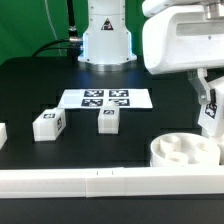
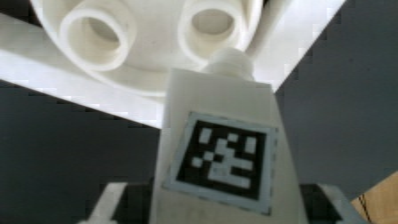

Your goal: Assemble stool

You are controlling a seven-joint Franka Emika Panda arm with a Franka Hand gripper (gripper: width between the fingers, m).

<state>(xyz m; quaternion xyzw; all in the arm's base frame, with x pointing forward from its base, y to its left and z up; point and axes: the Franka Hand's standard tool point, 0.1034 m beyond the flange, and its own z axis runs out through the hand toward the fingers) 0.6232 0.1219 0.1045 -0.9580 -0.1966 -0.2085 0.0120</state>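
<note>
The round white seat (image 1: 184,151) lies at the exterior view's right, sockets up, against the white front rail. My gripper (image 1: 210,105) hangs just above it, shut on a white leg (image 1: 210,112) with a square tag. In the wrist view the held leg (image 2: 222,140) fills the middle, its tip at the near rim of the right-hand socket. My fingers (image 2: 118,200) press on the leg's sides. Two loose legs lie on the black table, one at the left (image 1: 47,124) and one in the middle (image 1: 109,120).
The marker board (image 1: 105,99) lies flat behind the loose legs. A long white rail (image 1: 80,182) runs along the table's front edge. A white block (image 1: 3,132) shows at the left edge. The arm's base (image 1: 106,40) stands at the back.
</note>
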